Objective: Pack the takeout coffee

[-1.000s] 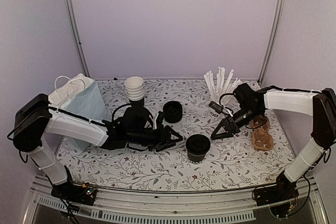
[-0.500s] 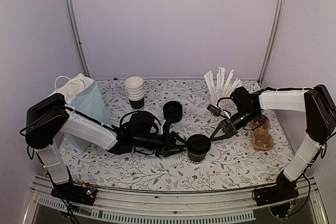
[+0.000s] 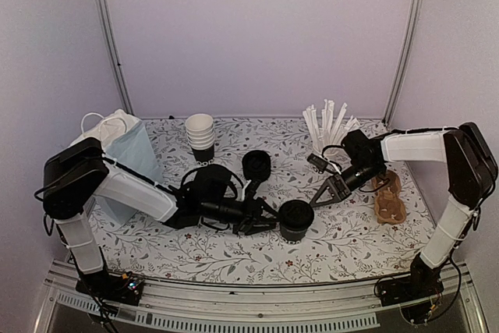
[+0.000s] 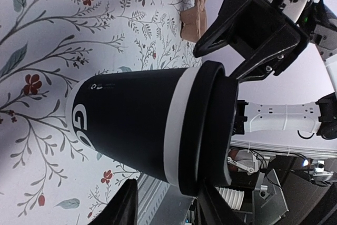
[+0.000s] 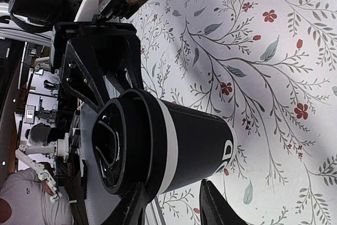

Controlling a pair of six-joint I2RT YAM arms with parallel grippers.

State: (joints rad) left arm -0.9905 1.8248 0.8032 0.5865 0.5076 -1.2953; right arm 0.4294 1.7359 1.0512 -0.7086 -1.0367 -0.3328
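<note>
Top: takeout coffee (image 3: 295, 219) upright, lidded, centre of table (image 3: 234, 259), nearer side. Left gripper (image 3: 269, 220) just left of it, right gripper (image 3: 321, 195) just far-right. Both jaws parted, nothing held. Looks like a two-sided approach to steady the cup.
L wrist: cup just ahead of my fingers (image 4: 125, 208), can't tell contact.
R wrist: same.
Vs earlier: both grippers closer, jaws narrower.

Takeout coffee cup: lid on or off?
On. The black lid sits over the whitish rim of the takeout coffee cup.
</note>
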